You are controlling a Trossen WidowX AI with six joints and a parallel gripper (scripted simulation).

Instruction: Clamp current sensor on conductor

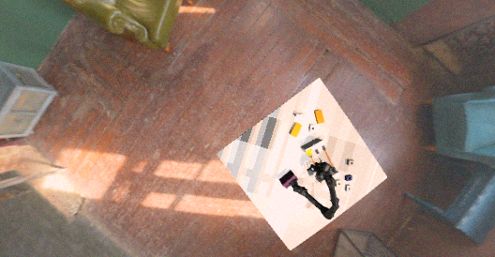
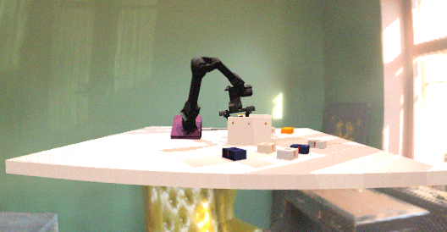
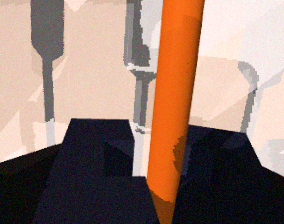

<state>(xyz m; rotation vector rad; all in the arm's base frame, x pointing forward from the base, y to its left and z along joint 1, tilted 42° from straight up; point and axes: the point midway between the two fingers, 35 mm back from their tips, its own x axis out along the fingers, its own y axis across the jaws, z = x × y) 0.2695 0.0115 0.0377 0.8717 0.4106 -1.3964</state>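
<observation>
My gripper (image 1: 322,169) (image 2: 238,113) is over the white box (image 2: 259,133) and is shut on a dark navy body, seemingly the split-core current sensor. In the wrist view, two navy parts of the sensor (image 3: 88,155) lie on either side of an orange conductor (image 3: 178,75), which passes up between them. The right part touches or overlaps the conductor's edge; a narrow gap shows at its left. The fingertips are largely hidden. The arrow, the latch and the LOAD marker cannot be made out.
On the table (image 1: 291,231), orange blocks (image 1: 319,116) (image 1: 295,129) lie beyond the box. Navy blocks (image 2: 234,153) (image 2: 300,149) and pale blocks (image 2: 267,147) (image 2: 287,153) (image 2: 317,144) stand beside it. A dark strip (image 1: 311,143) lies near the conductors.
</observation>
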